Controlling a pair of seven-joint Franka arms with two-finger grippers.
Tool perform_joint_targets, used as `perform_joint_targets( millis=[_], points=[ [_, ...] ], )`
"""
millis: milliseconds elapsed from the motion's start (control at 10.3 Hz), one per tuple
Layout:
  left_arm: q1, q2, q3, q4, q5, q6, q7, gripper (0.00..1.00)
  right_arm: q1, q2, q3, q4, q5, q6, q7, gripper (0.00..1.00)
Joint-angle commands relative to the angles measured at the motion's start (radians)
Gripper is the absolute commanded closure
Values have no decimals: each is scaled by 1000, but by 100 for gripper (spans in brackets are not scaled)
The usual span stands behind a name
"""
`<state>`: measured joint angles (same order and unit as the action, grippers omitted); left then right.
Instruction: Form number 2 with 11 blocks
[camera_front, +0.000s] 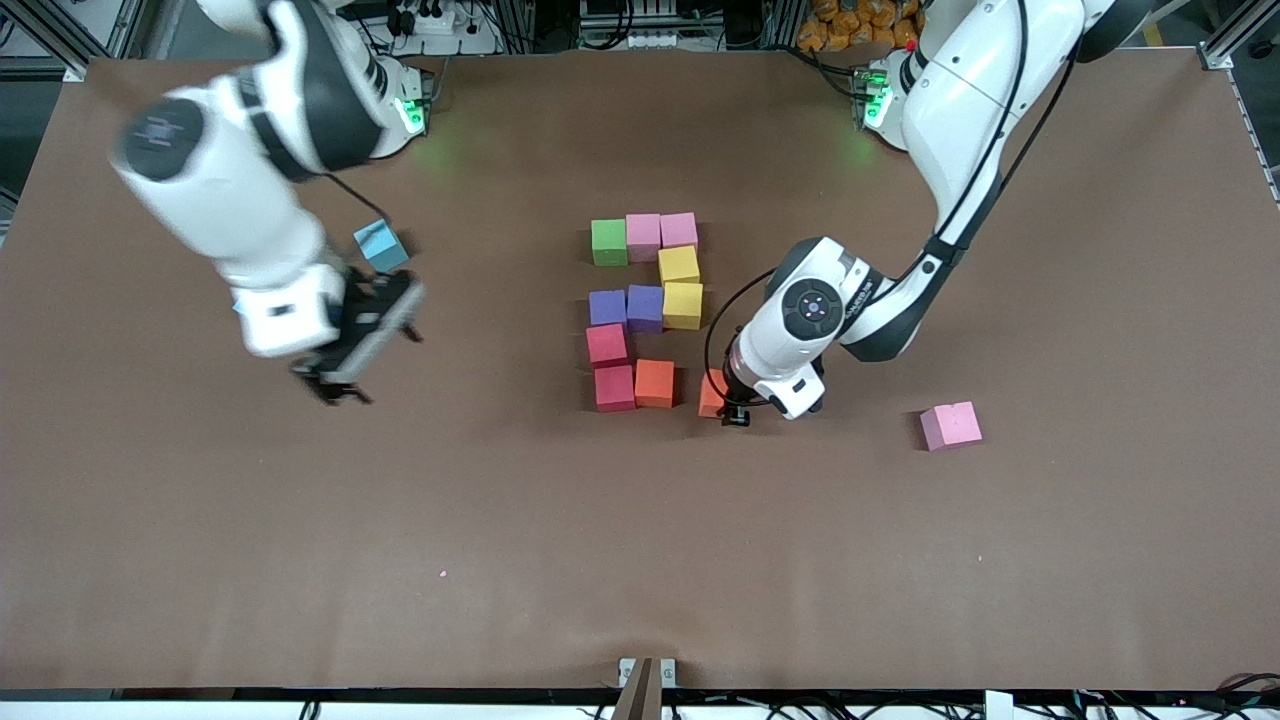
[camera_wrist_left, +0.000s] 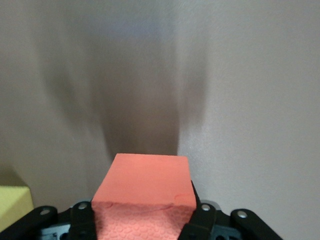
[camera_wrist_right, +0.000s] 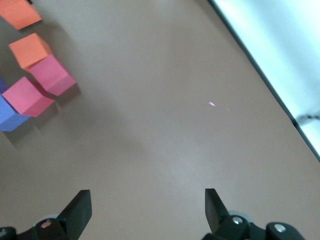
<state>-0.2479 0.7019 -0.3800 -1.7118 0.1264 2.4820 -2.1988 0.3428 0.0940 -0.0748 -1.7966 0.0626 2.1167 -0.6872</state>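
We are pinching the last orange block (camera_wrist_left: 150, 187) in the left gripper (camera_front: 733, 412) by opposite flat faces; judging it light, soft, squashable foam; right gripper (camera_front: 340, 378) waiting, fingers spread.

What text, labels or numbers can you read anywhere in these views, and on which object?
None can be read.
Left arm wrist link: a line of dark print, too small to read.
Small matte foam cubes, such as the green one: no markings.
Brown table cover: no markings.
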Motion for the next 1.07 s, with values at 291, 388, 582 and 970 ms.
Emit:
perform_joint_targets(
  millis=[291, 388, 582, 970],
  points=[
    [-91, 48, 47, 54, -1, 0, -130, 55, -197, -109, 17, 23, -4, -212, 480, 0],
    [-96, 53, 47, 52, 1, 0, -137, 55, -215, -109, 1, 76, -13, -309, 501, 0],
    [-96, 53, 49, 46, 3, -2, -137, 55, -269, -105, -19, 115, 14, -356, 512, 0],
    [-103, 67, 49, 50, 1, -2, -142, 54, -288, -105, -23, 166, 0, -368, 584, 0]
  ],
)
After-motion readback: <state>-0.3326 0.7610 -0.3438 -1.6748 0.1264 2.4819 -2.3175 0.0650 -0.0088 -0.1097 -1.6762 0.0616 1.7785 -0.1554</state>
